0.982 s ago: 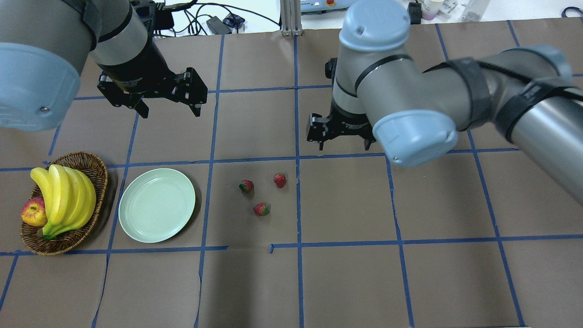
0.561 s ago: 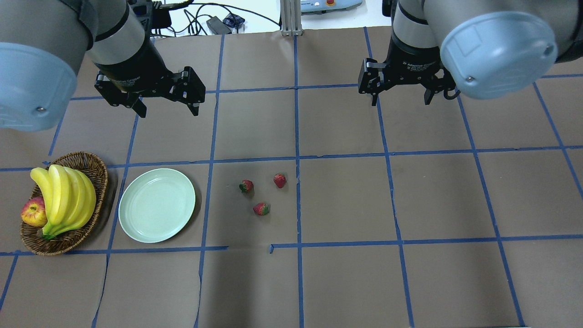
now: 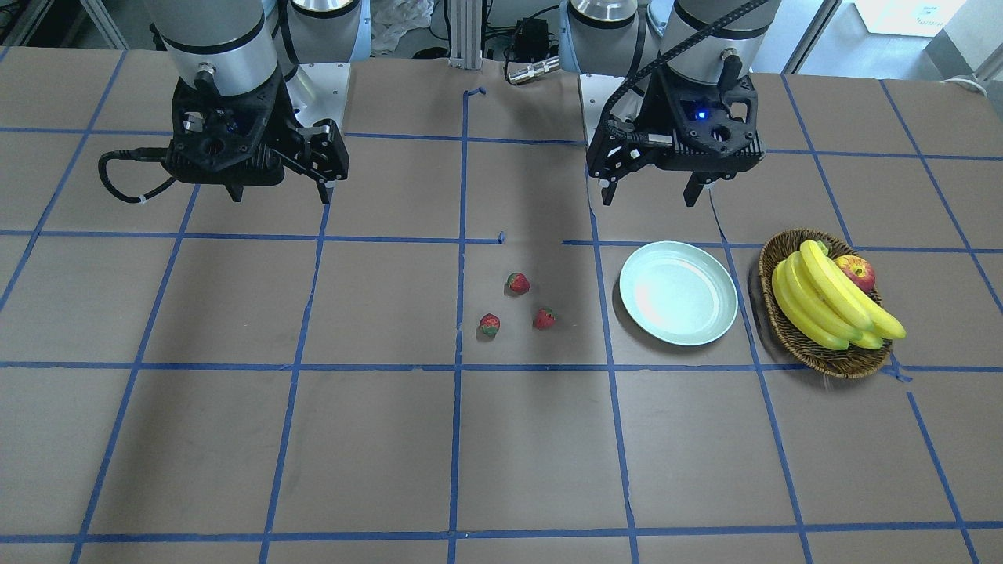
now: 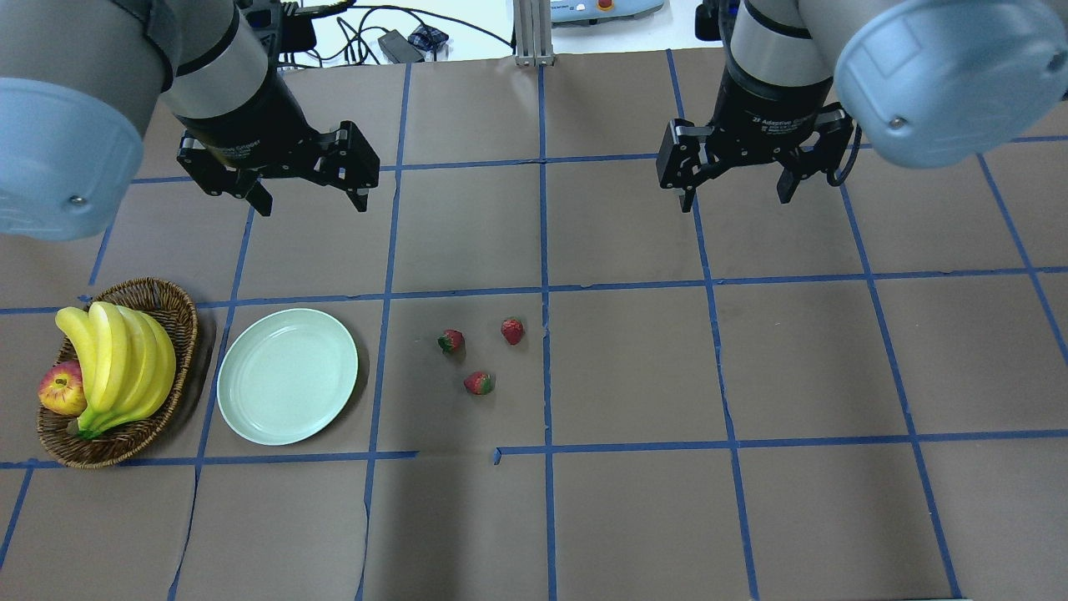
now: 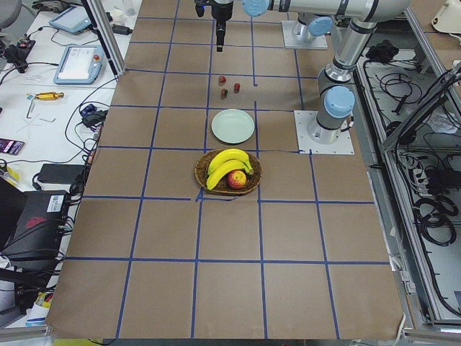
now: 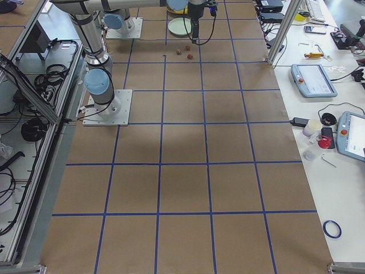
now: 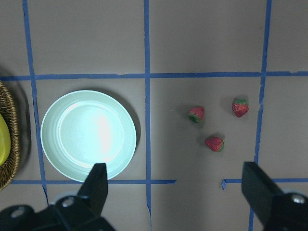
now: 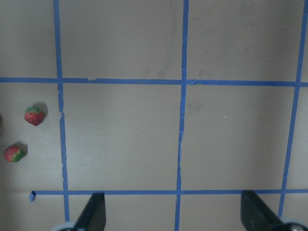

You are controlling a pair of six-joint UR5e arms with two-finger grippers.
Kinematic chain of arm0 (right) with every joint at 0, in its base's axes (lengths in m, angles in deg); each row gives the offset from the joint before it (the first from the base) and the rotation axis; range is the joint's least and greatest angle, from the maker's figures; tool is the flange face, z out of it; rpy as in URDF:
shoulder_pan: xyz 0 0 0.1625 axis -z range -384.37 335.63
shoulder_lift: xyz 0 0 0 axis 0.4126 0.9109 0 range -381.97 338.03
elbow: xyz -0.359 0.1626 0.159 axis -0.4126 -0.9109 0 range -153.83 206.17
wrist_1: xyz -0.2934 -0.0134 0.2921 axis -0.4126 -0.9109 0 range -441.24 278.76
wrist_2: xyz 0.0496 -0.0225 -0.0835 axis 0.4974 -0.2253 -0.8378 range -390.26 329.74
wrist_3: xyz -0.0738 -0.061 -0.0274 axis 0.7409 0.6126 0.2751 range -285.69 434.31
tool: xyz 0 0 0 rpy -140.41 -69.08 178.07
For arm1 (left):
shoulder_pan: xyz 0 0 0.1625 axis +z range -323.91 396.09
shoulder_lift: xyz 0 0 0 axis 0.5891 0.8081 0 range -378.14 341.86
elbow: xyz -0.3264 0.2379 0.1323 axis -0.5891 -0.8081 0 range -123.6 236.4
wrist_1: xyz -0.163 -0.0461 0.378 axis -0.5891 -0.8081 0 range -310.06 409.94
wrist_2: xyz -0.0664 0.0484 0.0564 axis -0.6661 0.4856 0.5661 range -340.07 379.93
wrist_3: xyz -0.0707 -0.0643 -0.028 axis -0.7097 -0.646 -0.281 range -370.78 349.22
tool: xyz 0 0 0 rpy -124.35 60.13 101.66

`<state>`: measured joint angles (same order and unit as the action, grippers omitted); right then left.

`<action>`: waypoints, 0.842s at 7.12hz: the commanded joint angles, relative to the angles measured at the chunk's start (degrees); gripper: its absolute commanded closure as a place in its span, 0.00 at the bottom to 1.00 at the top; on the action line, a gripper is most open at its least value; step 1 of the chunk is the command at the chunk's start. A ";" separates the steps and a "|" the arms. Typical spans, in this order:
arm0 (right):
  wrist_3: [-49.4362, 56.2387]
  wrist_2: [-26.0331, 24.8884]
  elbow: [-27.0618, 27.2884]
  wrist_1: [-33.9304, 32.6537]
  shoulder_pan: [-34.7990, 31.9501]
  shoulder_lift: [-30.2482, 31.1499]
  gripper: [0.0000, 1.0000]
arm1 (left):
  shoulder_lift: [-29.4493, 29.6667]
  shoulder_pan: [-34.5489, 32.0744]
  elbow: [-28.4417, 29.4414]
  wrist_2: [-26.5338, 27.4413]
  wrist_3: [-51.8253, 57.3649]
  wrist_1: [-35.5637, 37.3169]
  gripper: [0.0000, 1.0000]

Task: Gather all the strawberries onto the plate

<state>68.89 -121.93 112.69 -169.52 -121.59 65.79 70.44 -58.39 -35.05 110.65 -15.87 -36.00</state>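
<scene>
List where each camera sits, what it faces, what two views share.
Front-facing: across the table, facing the robot; left gripper, right gripper, plate, strawberries.
Overhead: behind the robot, looking down; both grippers.
Exterior left: table's left end; left arm nearest.
Exterior right: table's right end; right arm nearest.
Left wrist: straight down at plate; own fingers.
Right wrist: straight down at table; own fingers.
Shared: both wrists see strawberries.

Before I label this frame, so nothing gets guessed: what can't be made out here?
- Right wrist view: only two strawberries show; the third lies beyond the left edge.
- Left wrist view: the basket is cut by the left edge.
- Overhead view: bananas hide part of the apple.
</scene>
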 commanded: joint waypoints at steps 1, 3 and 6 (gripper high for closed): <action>0.59 2.79 -3.62 0.82 0.10 -0.30 0.00 | -0.07 -0.01 -0.04 0.24 -0.18 0.07 0.00; 0.59 2.72 -3.63 0.39 0.10 -0.04 0.00 | 0.02 0.08 0.39 -0.19 0.00 -0.02 0.00; 0.41 2.20 -3.54 -0.23 -0.07 -0.22 0.00 | 0.64 -0.09 2.51 -0.28 -0.44 0.15 0.00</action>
<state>69.40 -119.69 109.11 -169.63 -121.67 65.63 70.97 -58.39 -32.98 110.34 -16.26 -35.74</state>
